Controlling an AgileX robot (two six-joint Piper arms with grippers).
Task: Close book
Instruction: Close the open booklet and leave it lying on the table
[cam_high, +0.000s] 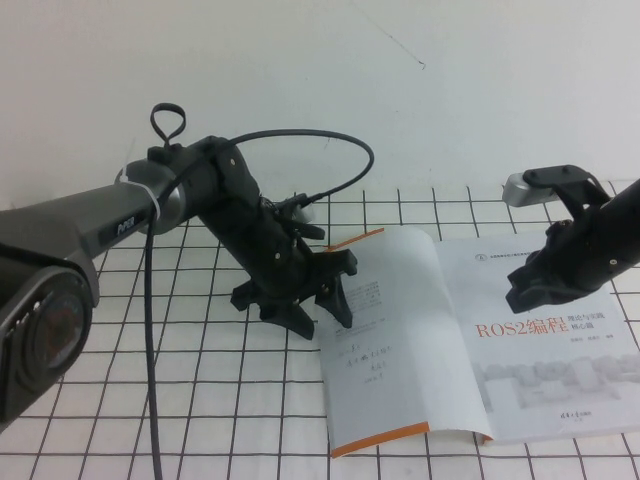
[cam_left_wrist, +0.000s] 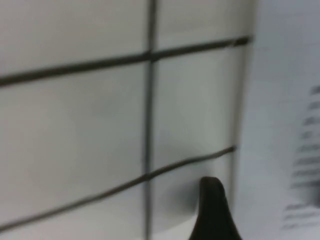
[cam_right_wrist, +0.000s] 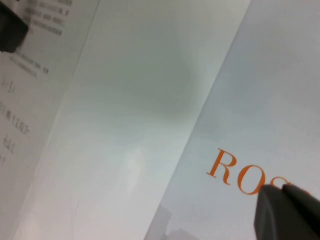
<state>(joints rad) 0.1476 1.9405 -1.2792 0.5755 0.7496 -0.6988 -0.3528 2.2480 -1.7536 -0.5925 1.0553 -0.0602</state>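
Note:
A book (cam_high: 450, 330) lies open on the gridded tabletop. Its orange-edged cover flap is on the left, and a title page printed "ROS2" in orange is on the right. My left gripper (cam_high: 322, 318) is open, low at the flap's left edge. In the left wrist view one dark fingertip (cam_left_wrist: 212, 210) sits right beside the flap's edge (cam_left_wrist: 285, 125). My right gripper (cam_high: 525, 295) hovers over the title page. Its fingertips (cam_right_wrist: 287, 210) are shut together on nothing, at the orange lettering of the page (cam_right_wrist: 150, 100).
The white table surface with black grid lines (cam_high: 200, 400) extends to the left and front of the book. A black cable (cam_high: 300, 135) loops from the left arm above the book's far side. A white wall stands behind the table.

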